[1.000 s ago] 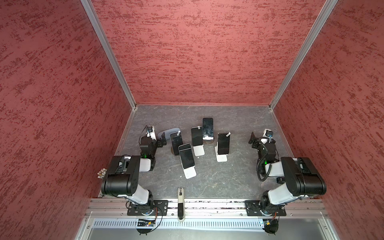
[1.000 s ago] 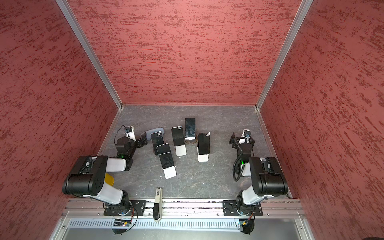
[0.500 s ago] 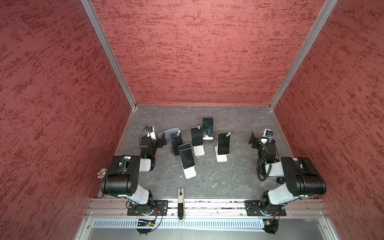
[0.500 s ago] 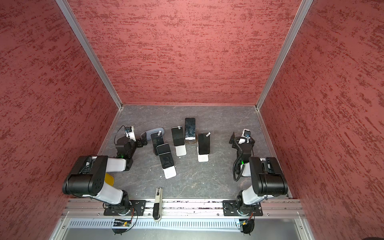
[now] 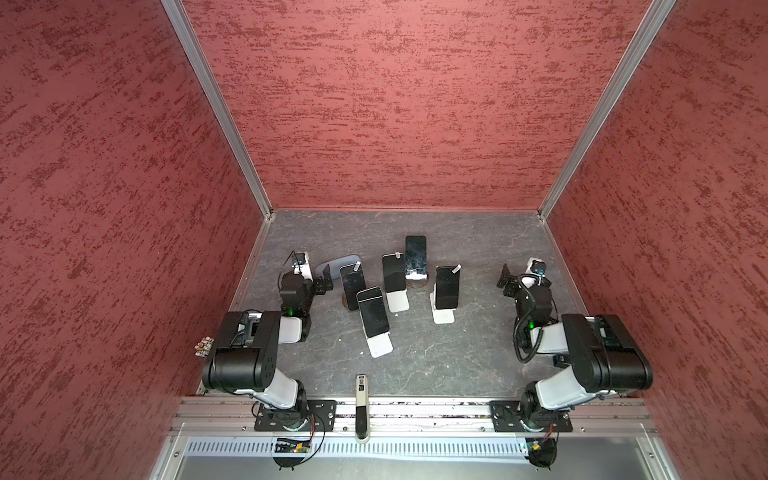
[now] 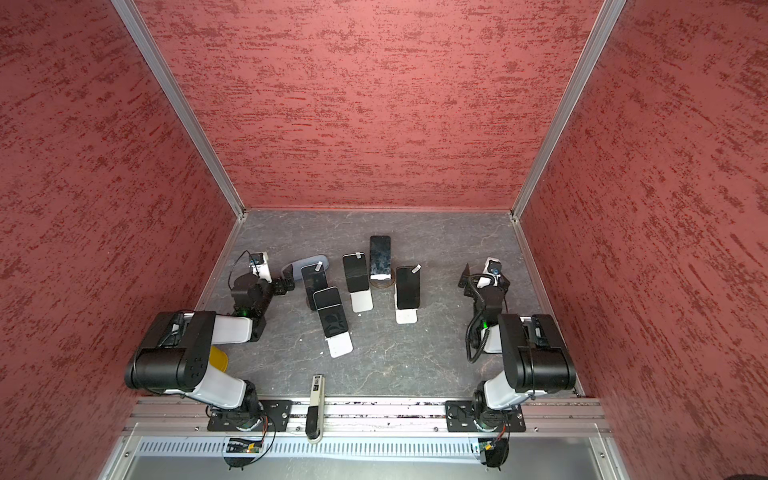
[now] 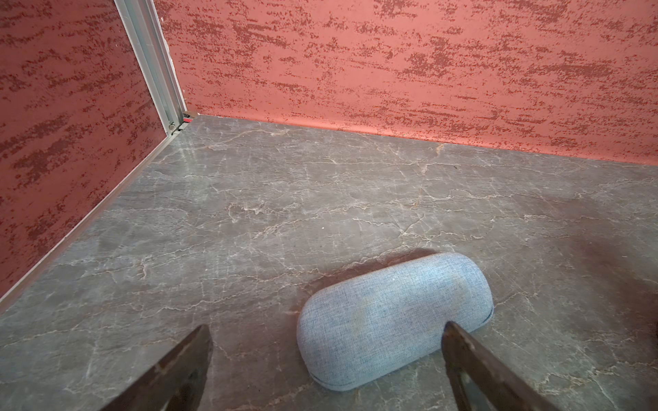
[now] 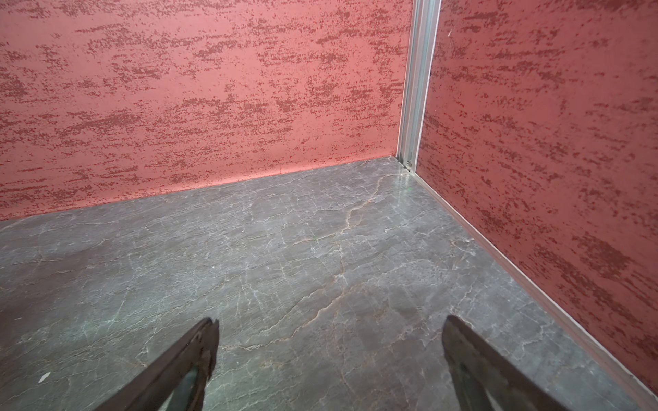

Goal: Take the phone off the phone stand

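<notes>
Several dark phones [image 5: 372,311] [image 6: 330,312] lean upright on phone stands [image 5: 380,345] [image 6: 340,345] in the middle of the grey table in both top views. Some stands are white plates, others have round brown bases [image 5: 417,283]. My left gripper [image 5: 324,284] [image 6: 286,286] [image 7: 325,331] hovers left of the group, open and empty, with a blue-grey fabric case [image 7: 391,320] [image 5: 336,264] just in front of it. On the right, apart from the phones, my right gripper [image 5: 508,280] [image 6: 464,280] [image 8: 329,323] is open over bare table. Neither wrist view shows a phone.
Red textured walls [image 5: 395,104] close the table on three sides, with metal corner posts [image 7: 153,67] [image 8: 414,82]. A slim black-and-white bar [image 5: 360,399] lies across the front rail. A yellow object [image 6: 218,359] shows under my left arm.
</notes>
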Available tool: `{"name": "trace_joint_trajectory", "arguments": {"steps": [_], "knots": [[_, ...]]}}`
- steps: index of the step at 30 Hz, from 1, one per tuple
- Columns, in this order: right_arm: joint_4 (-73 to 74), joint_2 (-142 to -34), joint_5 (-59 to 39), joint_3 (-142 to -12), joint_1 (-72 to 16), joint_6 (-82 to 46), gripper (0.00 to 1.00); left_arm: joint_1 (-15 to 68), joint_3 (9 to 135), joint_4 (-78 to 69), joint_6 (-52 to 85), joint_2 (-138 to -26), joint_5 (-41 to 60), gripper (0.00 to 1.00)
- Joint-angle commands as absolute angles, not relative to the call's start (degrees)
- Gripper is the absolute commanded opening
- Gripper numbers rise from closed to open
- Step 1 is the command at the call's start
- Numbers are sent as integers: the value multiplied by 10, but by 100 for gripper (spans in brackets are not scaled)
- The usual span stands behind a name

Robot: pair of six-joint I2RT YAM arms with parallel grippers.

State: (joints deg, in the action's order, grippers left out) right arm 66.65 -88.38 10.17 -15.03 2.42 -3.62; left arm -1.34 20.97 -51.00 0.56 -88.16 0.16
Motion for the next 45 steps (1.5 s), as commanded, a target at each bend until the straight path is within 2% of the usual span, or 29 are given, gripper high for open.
{"name": "trace_joint_trajectory", "arguments": {"steps": [1,6,9,17,26,35,40,45], "knots": [[686,-886,99,-149,27,-37,99,-17,219,-509,0,-881,10,99],[676,-859,77,-143,27,-27,99,-16,244,-433,-3,-843,18,99],[570,-791,99,-167,26,-38,99,-17,292,-309,6,-806,11,100],[358,-673,134,-222,24,-93,99,-13,305,-195,45,-714,-38,100],[65,-632,165,-350,16,-196,99,11,358,16,122,-597,-79,100],[-127,-641,101,-451,-6,-218,99,86,411,162,167,-532,-110,100],[-171,-640,49,-481,-31,-220,99,147,435,211,183,-516,-100,100],[-191,-633,3,-492,-64,-223,99,217,456,242,194,-505,-135,100]]}}
